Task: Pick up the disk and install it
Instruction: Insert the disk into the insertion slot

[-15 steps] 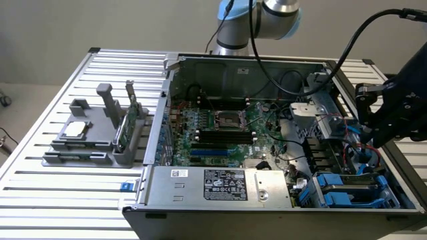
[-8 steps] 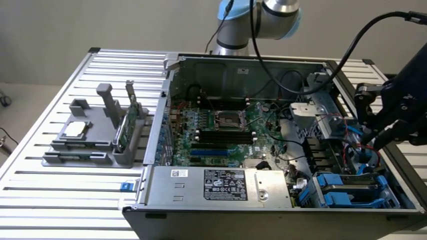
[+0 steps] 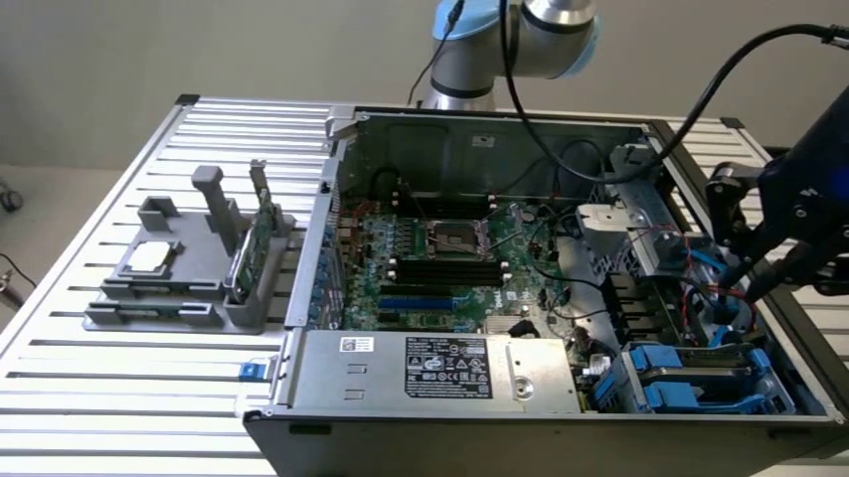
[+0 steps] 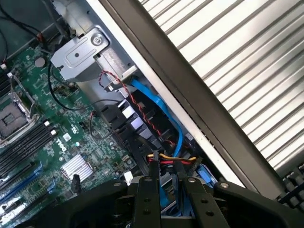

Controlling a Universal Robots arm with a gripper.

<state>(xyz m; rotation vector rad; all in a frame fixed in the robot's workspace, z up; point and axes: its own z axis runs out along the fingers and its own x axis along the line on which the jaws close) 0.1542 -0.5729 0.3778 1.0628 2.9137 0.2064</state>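
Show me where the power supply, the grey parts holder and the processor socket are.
power supply (image 3: 431, 366): exterior view, its label.
grey parts holder (image 3: 166, 316): exterior view, front base edge.
processor socket (image 3: 448, 238): exterior view, its middle.

I make out the disk (image 3: 693, 376) as a grey slab framed by blue rails, lying flat in the case's drive bay, at the exterior view's lower right. I cannot read its label.

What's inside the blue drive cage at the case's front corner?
In the exterior view, the blue drive cage holds a flat grey disk between blue rails. Anything beneath the disk is covered.
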